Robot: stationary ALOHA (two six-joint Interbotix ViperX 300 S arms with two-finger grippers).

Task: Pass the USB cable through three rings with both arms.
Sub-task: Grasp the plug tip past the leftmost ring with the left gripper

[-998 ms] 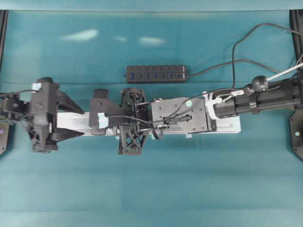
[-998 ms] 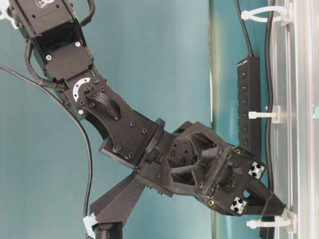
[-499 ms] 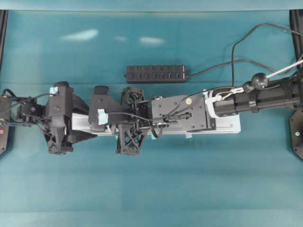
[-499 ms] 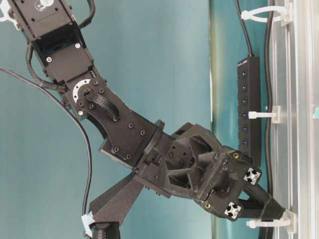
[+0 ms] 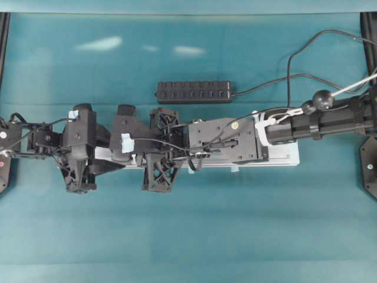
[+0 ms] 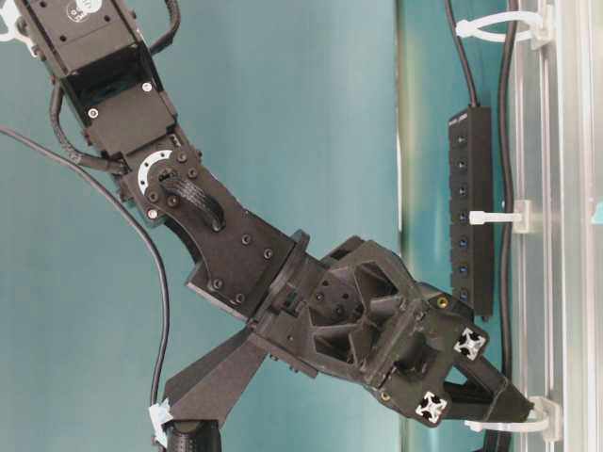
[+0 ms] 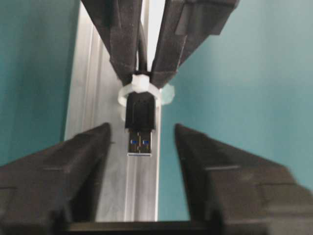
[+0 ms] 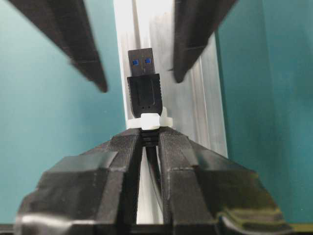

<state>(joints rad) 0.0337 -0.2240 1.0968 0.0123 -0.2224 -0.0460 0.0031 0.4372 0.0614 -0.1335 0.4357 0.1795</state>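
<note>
So the plug of the USB cable [image 7: 141,126] lay dead ahead of my left claw [image 7: 142,147], poking toward it through the last ring [image 7: 143,93], its long axis running along the rail [image 7: 95,98] and straight down the gap between my jaws. My left claw's jaws stood apart, one on each side of the metal tip, not yet touching it. Just beyond the ring, my right claw [image 8: 149,139] was clamped together on the cable right behind the plug. The left claw was the only free one, and it faced the plug head-on; I judged the coming move to be closing it squarely on the plug body, with nothing to re-aim sideways.
</note>
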